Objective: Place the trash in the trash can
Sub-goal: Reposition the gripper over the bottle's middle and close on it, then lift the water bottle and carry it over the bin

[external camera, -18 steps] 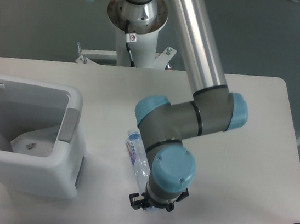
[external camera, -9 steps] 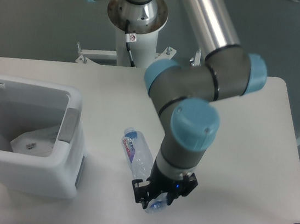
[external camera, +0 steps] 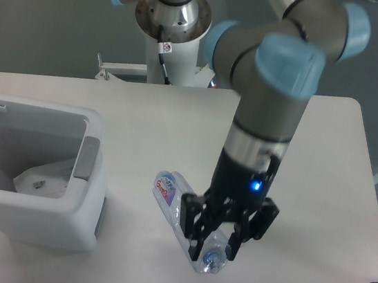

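One white table; grey floor behind.

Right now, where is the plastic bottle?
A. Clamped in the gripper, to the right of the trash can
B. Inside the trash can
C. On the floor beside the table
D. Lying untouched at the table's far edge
A: the gripper is closed around the clear plastic bottle near its capped end, to the right of the open trash can, not inside it.

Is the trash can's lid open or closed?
Open. You can look straight down into the trash can, seeing its grey inner walls and a white wrapper lying at the bottom. Its lid is swung back at the left edge.
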You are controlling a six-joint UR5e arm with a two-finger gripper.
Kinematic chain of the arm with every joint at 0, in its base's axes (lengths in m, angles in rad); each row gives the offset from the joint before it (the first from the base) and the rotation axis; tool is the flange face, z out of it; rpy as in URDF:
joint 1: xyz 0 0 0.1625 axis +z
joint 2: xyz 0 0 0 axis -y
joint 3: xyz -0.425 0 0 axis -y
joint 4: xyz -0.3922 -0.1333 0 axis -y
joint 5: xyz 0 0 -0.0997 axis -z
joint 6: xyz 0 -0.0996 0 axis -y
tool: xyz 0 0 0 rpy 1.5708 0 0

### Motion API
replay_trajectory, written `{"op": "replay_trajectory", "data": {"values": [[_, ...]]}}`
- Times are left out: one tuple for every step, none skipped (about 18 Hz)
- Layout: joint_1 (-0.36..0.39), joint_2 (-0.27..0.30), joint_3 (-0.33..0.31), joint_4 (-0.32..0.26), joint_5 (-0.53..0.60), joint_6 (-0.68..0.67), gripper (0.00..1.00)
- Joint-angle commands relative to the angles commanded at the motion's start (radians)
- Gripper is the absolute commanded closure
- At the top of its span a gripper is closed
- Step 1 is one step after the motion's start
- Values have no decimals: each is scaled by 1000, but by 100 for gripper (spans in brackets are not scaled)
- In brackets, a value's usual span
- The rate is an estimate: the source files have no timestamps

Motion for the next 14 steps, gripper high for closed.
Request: {"op": "replay_trajectory", "data": {"values": [[-2,3,3,20,-8,0,49],[-3,8,5,37,-20,0,49],[-3,8,12,46,-40,0,49],[-5,9,21,51,-61,0,49],[-5,12,31,51,-77,0,49],[-6,12,43,52,-92,0,49],[-6,12,55,52,-109,0,49],[-6,12,67,52,-129,0,49],[-6,12,77,54,-146,0,49],[-6,14,83,63,-161,0,49],[-8,20,84,75,-173,0,49],[-8,28,83,81,-189,0,49],[-11,29,83,83,-202,0,49],[-17,35,81,86,-215,0,49]]}}
